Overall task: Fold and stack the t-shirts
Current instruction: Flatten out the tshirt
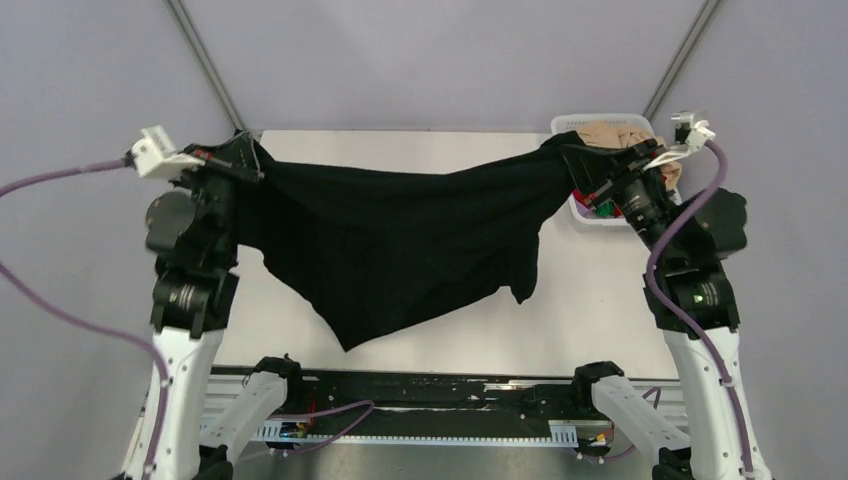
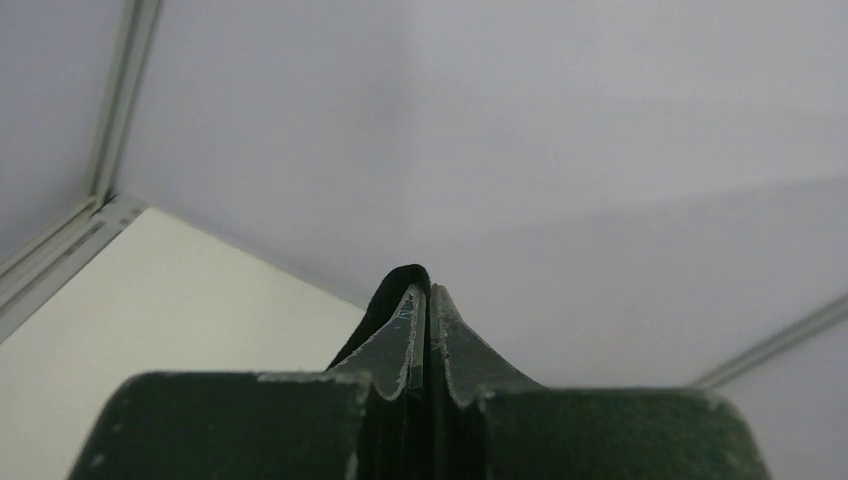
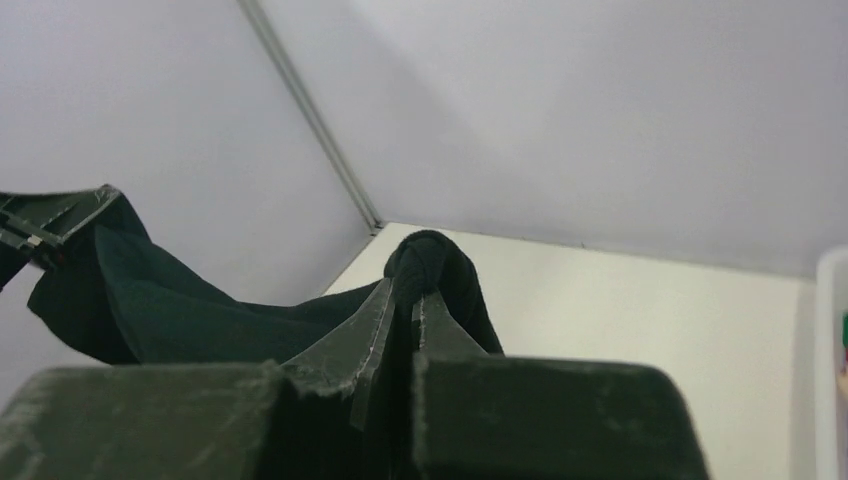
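The large black t-shirt (image 1: 400, 240) hangs stretched in the air between my two grippers, sagging to a point above the table's near edge. My left gripper (image 1: 252, 160) is shut on its left end; a black fold (image 2: 405, 280) sticks out past the closed fingertips (image 2: 428, 300). My right gripper (image 1: 568, 152) is shut on its right end, with bunched black cloth (image 3: 430, 262) over the tips (image 3: 408, 292). A beige shirt (image 1: 618, 132) lies on top in the basket. Bits of red and green (image 1: 603, 208) show lower in the basket.
The white lattice basket (image 1: 583, 215) stands at the table's far right, behind my right wrist. The white table (image 1: 590, 300) lies under the hanging shirt. Grey backdrop walls and frame poles surround the table.
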Controlling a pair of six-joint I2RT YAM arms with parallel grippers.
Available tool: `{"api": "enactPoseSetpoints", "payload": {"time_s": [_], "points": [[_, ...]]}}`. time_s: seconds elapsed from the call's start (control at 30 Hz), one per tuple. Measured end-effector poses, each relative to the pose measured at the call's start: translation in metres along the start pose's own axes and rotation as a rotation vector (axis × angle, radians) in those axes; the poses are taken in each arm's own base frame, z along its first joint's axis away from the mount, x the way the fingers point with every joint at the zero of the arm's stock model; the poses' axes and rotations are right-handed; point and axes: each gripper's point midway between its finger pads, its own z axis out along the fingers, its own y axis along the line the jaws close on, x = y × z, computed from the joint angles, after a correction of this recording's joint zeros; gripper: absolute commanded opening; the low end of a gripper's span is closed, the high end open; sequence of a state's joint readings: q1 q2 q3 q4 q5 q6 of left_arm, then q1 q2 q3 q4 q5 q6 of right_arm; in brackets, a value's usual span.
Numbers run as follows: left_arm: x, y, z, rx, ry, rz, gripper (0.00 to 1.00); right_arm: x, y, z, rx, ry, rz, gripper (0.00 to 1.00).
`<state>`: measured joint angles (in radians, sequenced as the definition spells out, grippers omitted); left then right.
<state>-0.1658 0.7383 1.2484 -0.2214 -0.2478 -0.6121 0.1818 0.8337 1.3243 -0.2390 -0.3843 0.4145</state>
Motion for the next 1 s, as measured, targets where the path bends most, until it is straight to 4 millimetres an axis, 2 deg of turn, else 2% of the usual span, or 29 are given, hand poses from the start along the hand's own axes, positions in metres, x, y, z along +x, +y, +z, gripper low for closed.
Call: {"api": "enactPoseSetpoints", "payload": {"time_s": [0.07,0.13,0.2,0.27,0.3,0.37,0.4,0.47,0.5,0.57,0.63,0.73,0.87,1.0], "points": [[0.029,0.025,0.032,-0.120,0.047,0.034,0.06,0.025,-0.029,0.009,0.100,0.034,0.052,0.00],[0.074,0.059,0.069,-0.255,0.131,0.088,0.08,0.057,-0.061,0.020,0.201,0.089,0.108,0.02],[0.118,0.090,0.101,-0.354,0.219,0.138,0.12,0.106,-0.103,0.035,0.330,0.180,0.187,0.19],[0.174,0.129,0.133,-0.451,0.329,0.190,0.30,0.155,-0.140,0.049,0.442,0.284,0.250,0.49],[0.206,0.154,0.146,-0.511,0.393,0.221,0.56,0.177,-0.156,0.056,0.482,0.327,0.273,0.63],[0.253,0.194,0.162,-0.600,0.501,0.269,0.94,0.233,-0.191,0.067,0.568,0.460,0.308,0.91],[0.275,0.212,0.169,-0.639,0.558,0.282,0.97,0.260,-0.205,0.069,0.601,0.528,0.323,0.99],[0.307,0.238,0.183,-0.688,0.646,0.292,0.99,0.294,-0.220,0.067,0.643,0.626,0.340,1.00],[0.316,0.246,0.185,-0.705,0.678,0.294,1.00,0.306,-0.225,0.066,0.654,0.662,0.343,1.00],[0.326,0.253,0.184,-0.718,0.726,0.291,1.00,0.313,-0.226,0.062,0.662,0.695,0.346,1.00],[0.326,0.253,0.178,-0.718,0.756,0.284,1.00,0.308,-0.224,0.064,0.653,0.691,0.343,1.00],[0.320,0.242,0.166,-0.678,0.775,0.257,1.00,0.299,-0.219,0.066,0.633,0.672,0.331,1.00],[0.311,0.219,0.119,-0.607,0.838,0.199,1.00,0.294,-0.210,0.064,0.589,0.672,0.320,1.00],[0.315,0.202,0.055,-0.552,0.906,0.151,1.00,0.316,-0.200,0.046,0.540,0.746,0.330,1.00]]}}
